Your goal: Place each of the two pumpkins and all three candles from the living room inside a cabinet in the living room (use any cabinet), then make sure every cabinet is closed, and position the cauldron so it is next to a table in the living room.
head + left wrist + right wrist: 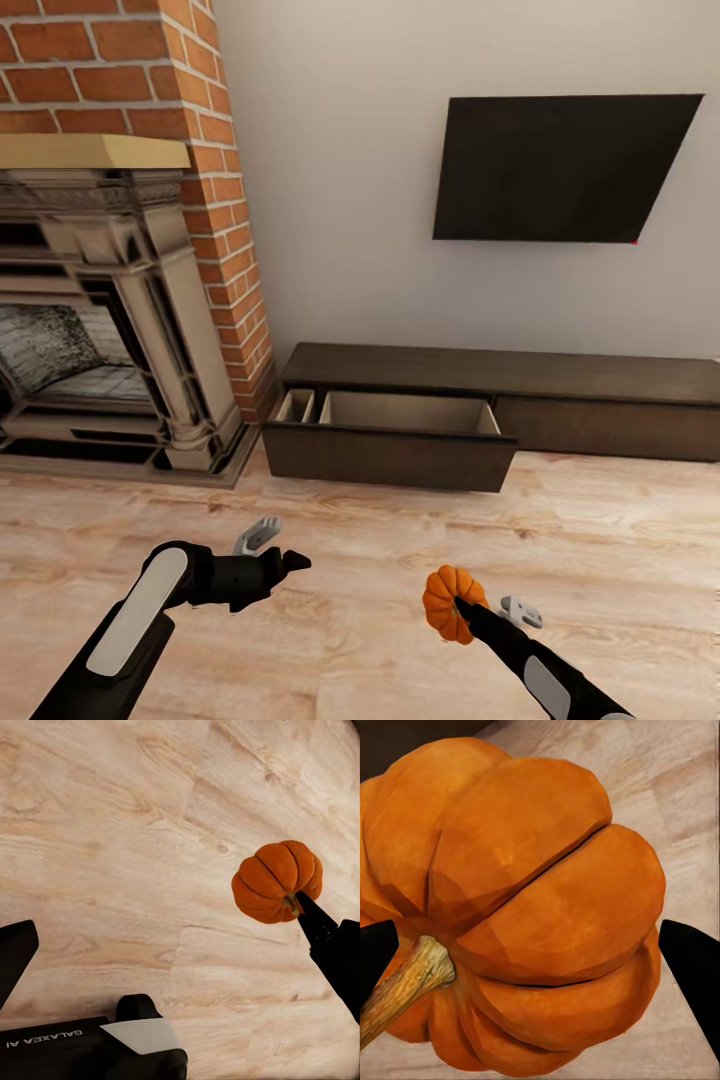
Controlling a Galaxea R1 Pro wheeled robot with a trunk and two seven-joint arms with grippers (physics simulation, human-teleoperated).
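**Desk:** What did the frame show?

**Photographer:** The robot faced a long, low cabinet (pixel 500 375) against the living-room wall, beneath a wall-mounted screen (pixel 565 168) and beside a brick fireplace (pixel 120 300). One wide drawer (pixel 390 455) stood pulled out over the wooden floor (pixel 350 540), its pale inside bare as far as could be seen. The right gripper (pixel 462 604) held a pumpkin (pixel 450 603) above the floor, well short of the drawer's front edge.

**Desk:** And the jaws?

**Photographer:** On the right, they were clamped on the pumpkin, one on each flank, with the stem (pixel 405 982) pointing off to one side in the wrist camera. The left gripper (pixel 285 565) hung over the floor with nothing in it, its jaws apart as best the wrist camera showed.

**Desk:** What would the step have needed, in your judgement?

**Photographer:** It looked like the carry to the cabinet. The pumpkin had to clear the drawer's front edge before coming down, so keeping it high until it was over the middle of the big compartment seemed wise. Letting go low, near the drawer's bottom, should have kept a round thing from rolling. Placing it toward the back edge would leave room for the other items. The left arm looked best kept aside, off the drawer's corner.
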